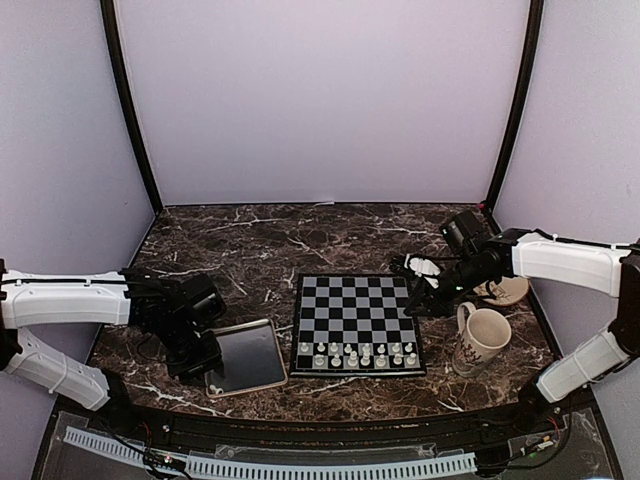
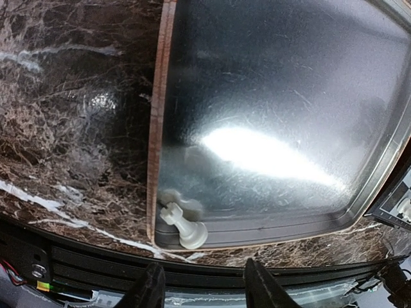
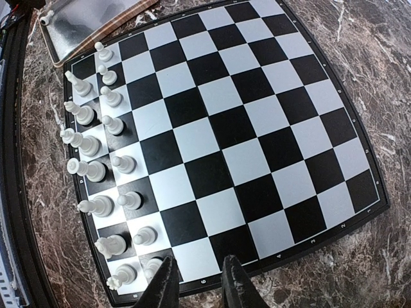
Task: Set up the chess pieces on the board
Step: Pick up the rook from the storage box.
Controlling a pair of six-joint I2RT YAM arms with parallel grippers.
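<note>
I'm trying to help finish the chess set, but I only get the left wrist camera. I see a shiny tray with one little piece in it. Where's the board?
Observer: The board lies right beside the tray, on its right side.
Operator: Are there pieces on it yet?
Observer: Yes, chess pieces stand in two rows along its near edge.
Operator: What's the other arm doing?
Observer: The right gripper hovers open over the board's right edge, holding nothing.
</note>
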